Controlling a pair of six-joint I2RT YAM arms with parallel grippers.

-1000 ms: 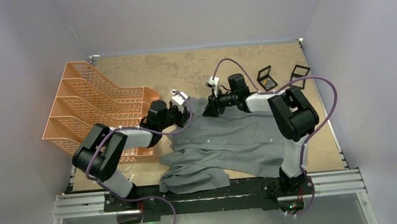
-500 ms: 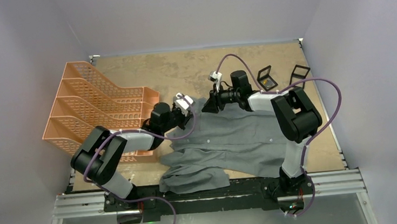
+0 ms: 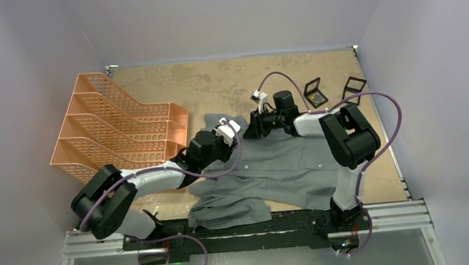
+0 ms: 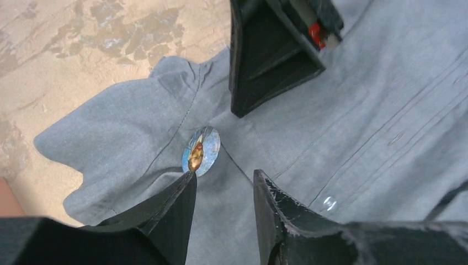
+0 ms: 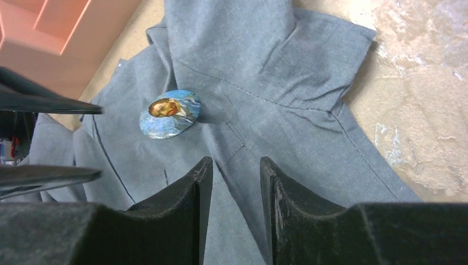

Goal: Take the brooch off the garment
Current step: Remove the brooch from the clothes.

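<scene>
Currently the shirt (image 3: 286, 166) lies spread on the table (image 3: 215, 83), collar towards the left. The brooch (image 4: 201, 150), a round blue piece with an orange centre, sits on the fabric just below the collar, between the two grippers. Left gripper (image 4: 223, 182): jaws parted, nothing between them, fingertips raised above the shirt, short of the brooch. Right gripper (image 5: 235, 165): jaws parted, nothing pinched, tips low over the shirt just beside the brooch. An orange rack (image 3: 116, 130) stands on the left.
</scene>
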